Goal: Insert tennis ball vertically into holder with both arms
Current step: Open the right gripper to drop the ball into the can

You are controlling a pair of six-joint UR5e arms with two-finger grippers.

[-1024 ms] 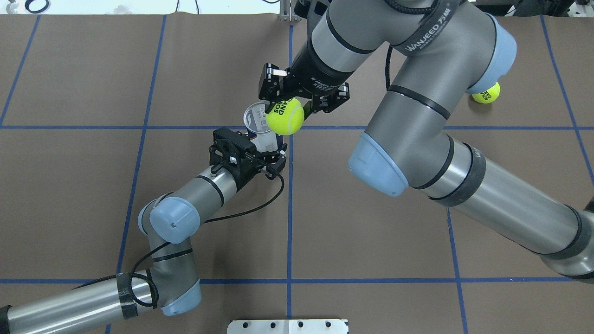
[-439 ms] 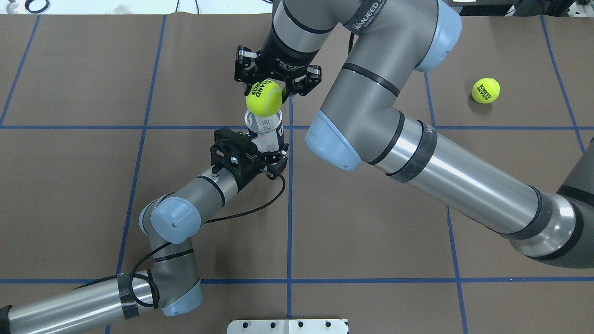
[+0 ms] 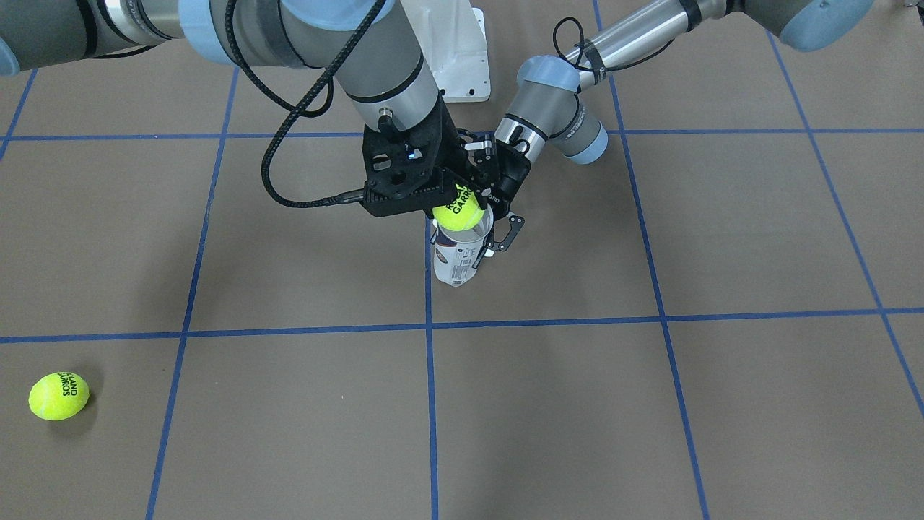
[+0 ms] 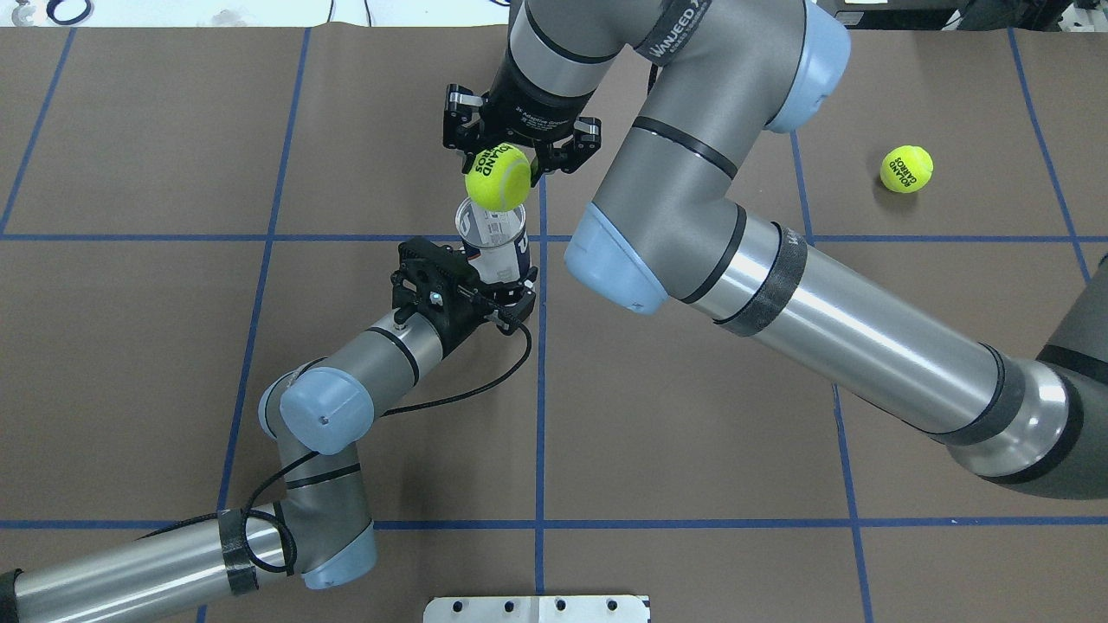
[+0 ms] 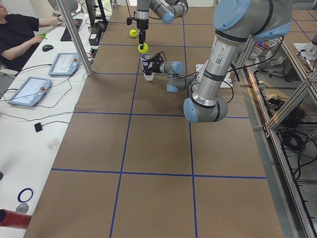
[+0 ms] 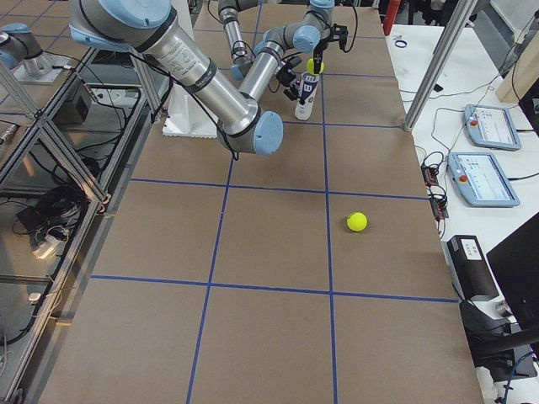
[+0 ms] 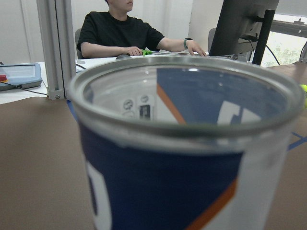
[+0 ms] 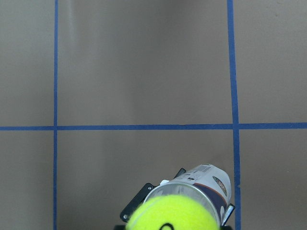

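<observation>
The holder (image 4: 493,251), a clear tube with a white and navy label, is held tilted. My left gripper (image 4: 504,281) is shut on it from the side. My right gripper (image 4: 505,164) points down and is shut on a yellow tennis ball (image 4: 498,176). It holds the ball just above the tube's metal-rimmed mouth (image 3: 473,232). In the front view the ball (image 3: 458,209) sits right over the mouth. The right wrist view shows the ball (image 8: 172,213) over the tube (image 8: 208,182). The tube rim (image 7: 192,124) fills the left wrist view.
A second tennis ball (image 4: 906,169) lies on the table at the far right, also seen in the front view (image 3: 58,395). A white metal base (image 4: 537,608) stands at the near edge. An operator (image 5: 20,34) sits at a side desk with tablets.
My right gripper has carried the ball left, from beside the tube mouth to over it, then shifted slightly. The left gripper and the tube have not moved.
</observation>
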